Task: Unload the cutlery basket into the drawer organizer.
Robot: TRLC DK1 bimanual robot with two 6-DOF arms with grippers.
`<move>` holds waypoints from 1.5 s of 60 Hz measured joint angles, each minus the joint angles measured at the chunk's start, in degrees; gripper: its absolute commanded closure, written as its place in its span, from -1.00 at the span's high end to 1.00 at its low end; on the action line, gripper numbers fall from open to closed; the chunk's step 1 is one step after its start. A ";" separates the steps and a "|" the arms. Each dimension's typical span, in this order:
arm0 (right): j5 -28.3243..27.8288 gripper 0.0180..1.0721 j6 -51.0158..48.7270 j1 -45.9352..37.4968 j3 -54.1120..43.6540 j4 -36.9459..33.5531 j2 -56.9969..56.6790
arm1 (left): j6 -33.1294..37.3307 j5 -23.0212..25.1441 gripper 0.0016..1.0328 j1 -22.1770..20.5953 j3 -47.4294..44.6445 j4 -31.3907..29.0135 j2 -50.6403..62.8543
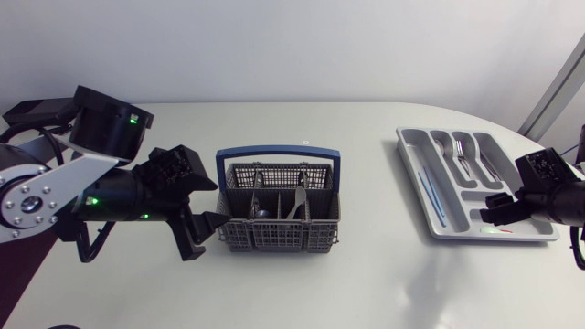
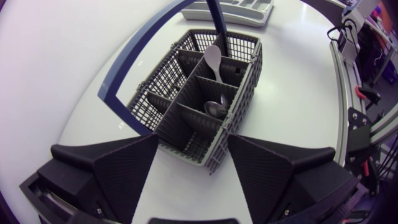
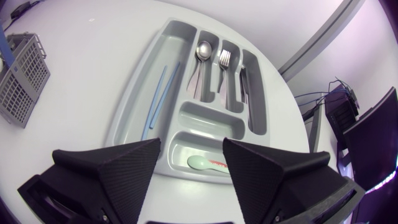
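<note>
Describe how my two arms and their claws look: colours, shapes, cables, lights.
The left arm has a silver-grey link with a ring of bolts, black joints with small green lights, and black cables looping beneath. Only black parts of the right arm show. The left claw and right claw are matte black, each two broad wedges with finely textured faces.

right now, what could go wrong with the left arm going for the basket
1. The open left jaws sit close to the cutlery basket's end; moving in could shove the basket.
2. Its upright blue handle arches over the compartments and might snag the arm.
3. The spoon stands among tight dividers, so the broad jaws may jam.
</note>
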 measured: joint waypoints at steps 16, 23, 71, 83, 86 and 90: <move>3.61 0.42 4.07 7.52 0.00 -3.78 -2.58 | -10.29 0.13 0.46 -4.35 6.19 -3.98 2.56; 6.34 0.42 6.03 12.26 0.07 -5.95 -4.31 | -13.05 -0.24 0.37 -4.72 9.42 -6.64 5.66; -3.37 0.42 26.21 50.49 23.63 -25.62 6.95 | -15.69 -1.86 0.35 1.64 9.16 -7.61 6.95; -10.86 0.41 27.30 52.68 31.98 -27.12 12.39 | -15.69 -1.73 0.35 1.64 9.16 -7.54 6.95; -11.17 0.41 27.71 53.57 33.16 -27.10 13.42 | -15.69 -1.73 0.35 1.64 9.16 -7.54 6.95; -11.32 0.41 28.11 55.01 34.27 -27.12 15.10 | -15.69 -1.70 0.35 1.73 9.16 -7.54 6.95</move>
